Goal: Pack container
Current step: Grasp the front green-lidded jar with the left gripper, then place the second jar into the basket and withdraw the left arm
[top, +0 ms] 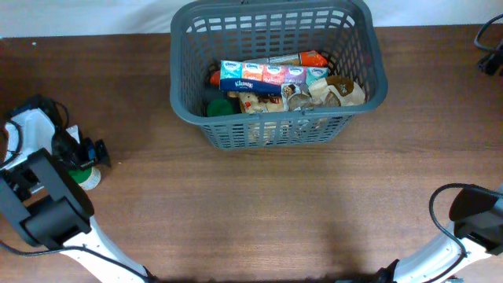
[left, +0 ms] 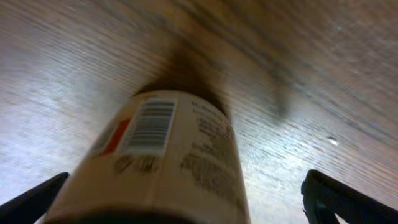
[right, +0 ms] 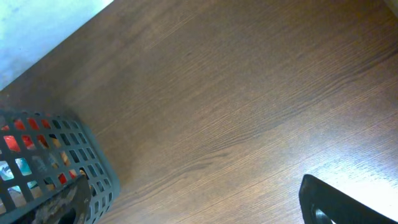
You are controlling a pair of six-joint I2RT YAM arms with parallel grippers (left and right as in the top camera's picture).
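My left tool [left: 183, 194] stands spread astride the cream-labelled cylindrical bottle [left: 168, 155] on the brown wooden desk [left: 323, 68]. I judge it best to centre, close squarely, then carry to the dark grey plastic lattice basket [top: 236, 135], far-centre. My right tool [right: 196, 202] is spread and empty.

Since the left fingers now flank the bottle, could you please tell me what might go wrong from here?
1. The bottle sits off-centre between the left arm's open fingers, so closing may shove it aside rather than grip it.
2. The basket is already crowded by the tissue pack and snack packets, so the bottle may end up perched on top.
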